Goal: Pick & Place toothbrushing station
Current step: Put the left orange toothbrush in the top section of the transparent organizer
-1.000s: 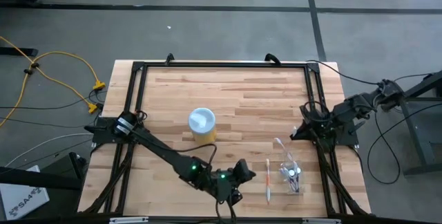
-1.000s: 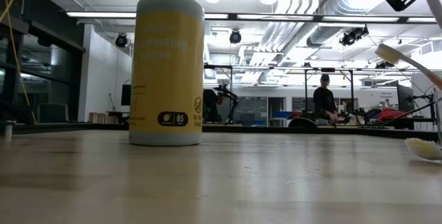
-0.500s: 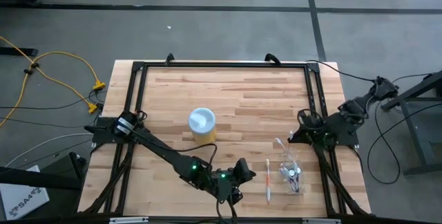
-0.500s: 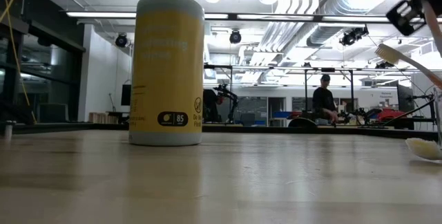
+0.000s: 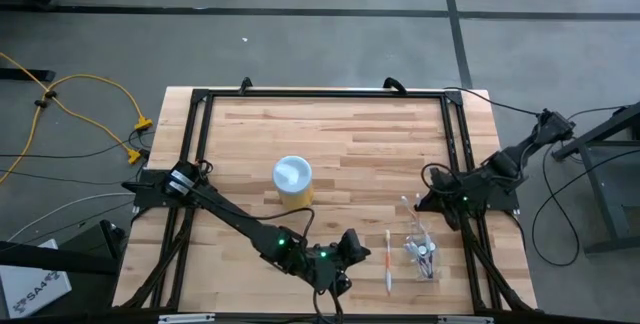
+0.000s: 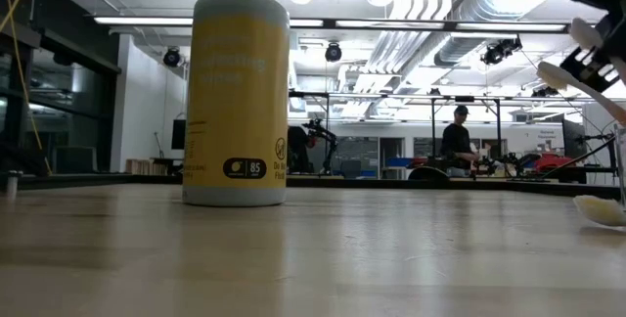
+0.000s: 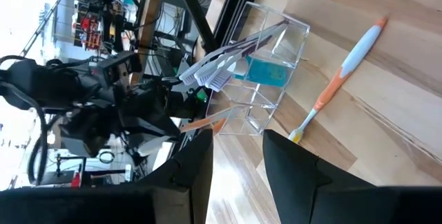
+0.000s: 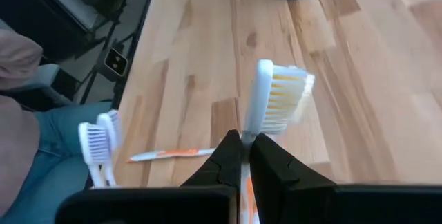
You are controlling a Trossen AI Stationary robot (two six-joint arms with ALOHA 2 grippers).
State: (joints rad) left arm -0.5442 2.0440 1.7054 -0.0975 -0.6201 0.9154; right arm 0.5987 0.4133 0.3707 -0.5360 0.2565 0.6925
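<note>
The right gripper (image 5: pixel 422 200) has slid toward seven o'clock, jaws clamped on a white-and-orange toothbrush (image 8: pixel 266 110) — lowered into the clear plastic holder (image 5: pixel 422 248); release looks imminent. Left gripper (image 5: pixel 350 247) waits, jaws parted.

Dark jointed arms, green lights, black cables

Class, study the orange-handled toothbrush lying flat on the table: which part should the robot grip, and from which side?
Grip the orange toothbrush mid-handle, coming straight down from above. It lies flat on the table, thin and straight, apart from the clear holder, with bare wood either side for the fingers.
</note>
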